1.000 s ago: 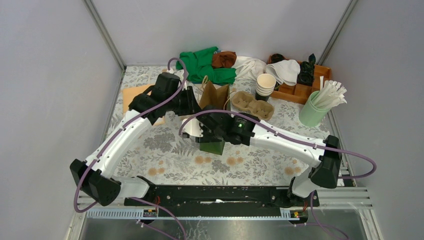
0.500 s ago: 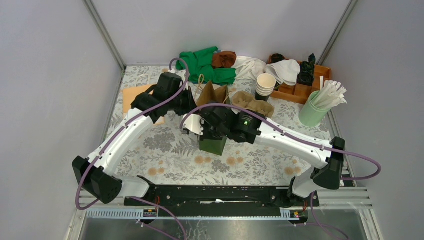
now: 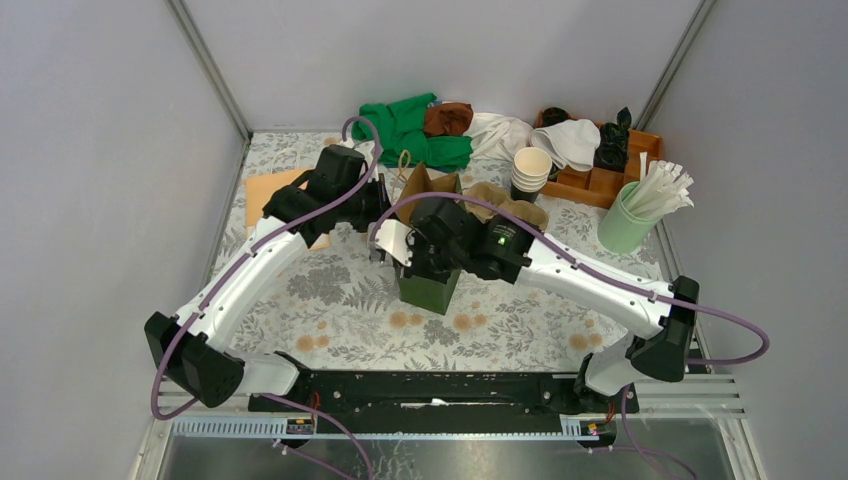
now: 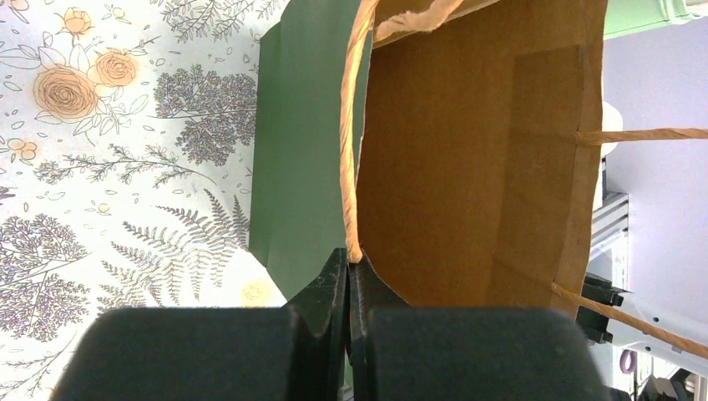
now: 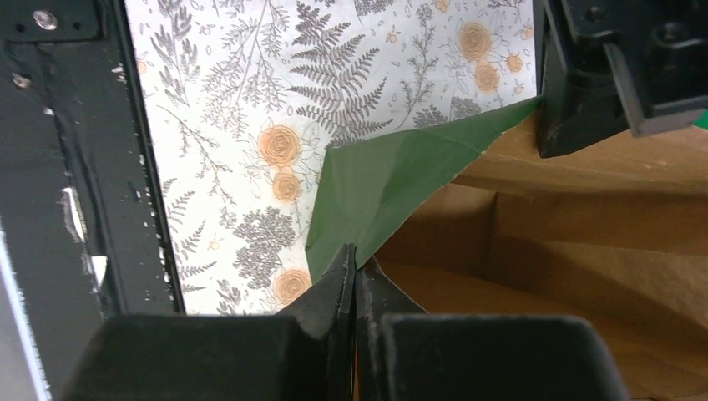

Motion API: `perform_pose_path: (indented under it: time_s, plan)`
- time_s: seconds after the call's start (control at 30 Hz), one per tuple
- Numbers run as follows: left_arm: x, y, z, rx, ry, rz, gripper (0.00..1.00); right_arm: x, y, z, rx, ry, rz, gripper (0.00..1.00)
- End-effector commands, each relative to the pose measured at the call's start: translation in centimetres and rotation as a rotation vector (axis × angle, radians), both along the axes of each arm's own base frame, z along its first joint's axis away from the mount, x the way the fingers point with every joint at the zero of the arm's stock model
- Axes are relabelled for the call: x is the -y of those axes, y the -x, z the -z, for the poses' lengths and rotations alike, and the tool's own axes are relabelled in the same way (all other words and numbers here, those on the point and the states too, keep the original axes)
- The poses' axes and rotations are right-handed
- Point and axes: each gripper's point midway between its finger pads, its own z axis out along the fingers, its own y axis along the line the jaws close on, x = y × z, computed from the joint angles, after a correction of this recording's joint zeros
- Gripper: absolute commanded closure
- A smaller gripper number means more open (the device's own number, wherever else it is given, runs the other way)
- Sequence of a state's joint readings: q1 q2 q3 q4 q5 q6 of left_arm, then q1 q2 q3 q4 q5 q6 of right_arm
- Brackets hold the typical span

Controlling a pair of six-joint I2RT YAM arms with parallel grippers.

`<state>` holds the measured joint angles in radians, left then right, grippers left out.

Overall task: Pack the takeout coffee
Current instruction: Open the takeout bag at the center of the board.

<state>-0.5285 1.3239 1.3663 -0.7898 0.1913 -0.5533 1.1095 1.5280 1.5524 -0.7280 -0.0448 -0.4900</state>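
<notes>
Both grippers have just closed on the bag. The left gripper point(image 4: 349, 266) now pinches the rim of the bag point(image 4: 305, 150) right where a twisted paper handle point(image 4: 348, 125) meets it. The right gripper point(image 5: 354, 259) pinches the opposite rim at a folded green corner. A second ago both pairs of fingers were apart, and the right arm has since reached a little farther over the bag. We judge that the two arms now hold the mouth and can spread it for packing.

The bag is stiff, creased paper, matte green outside and plain brown inside, boxy in shape. Its handles are thin tan paper cord. It stands on a floral cloth point(image 4: 125, 167).

We cannot find the coffee in any view; the arms may hide it.
</notes>
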Motion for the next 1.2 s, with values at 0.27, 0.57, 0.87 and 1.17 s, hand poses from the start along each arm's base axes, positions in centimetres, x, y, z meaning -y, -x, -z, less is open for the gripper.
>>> perform_pose_path:
  time_s: [0.27, 0.57, 0.87, 1.17]
  plan:
    - [0.4, -1.0, -0.9, 0.085, 0.012, 0.044, 1.0, -0.4, 0.2, -4.3, -0.13, -0.254, 0.015, 1.0]
    - [0.6, -0.9, -0.5, 0.072, 0.009, 0.055, 1.0, -0.7, 0.1, -6.0, -0.156, -0.332, 0.019, 1.0]
    - [0.5, -1.4, -1.5, 0.101, 0.009, 0.038, 1.0, -1.0, -0.2, -6.7, -0.158, -0.343, 0.036, 0.59]
    - [0.6, -1.8, -3.7, 0.121, 0.004, 0.04, 0.99, 1.4, -2.4, -12.5, -0.015, -0.492, 0.223, 0.44]
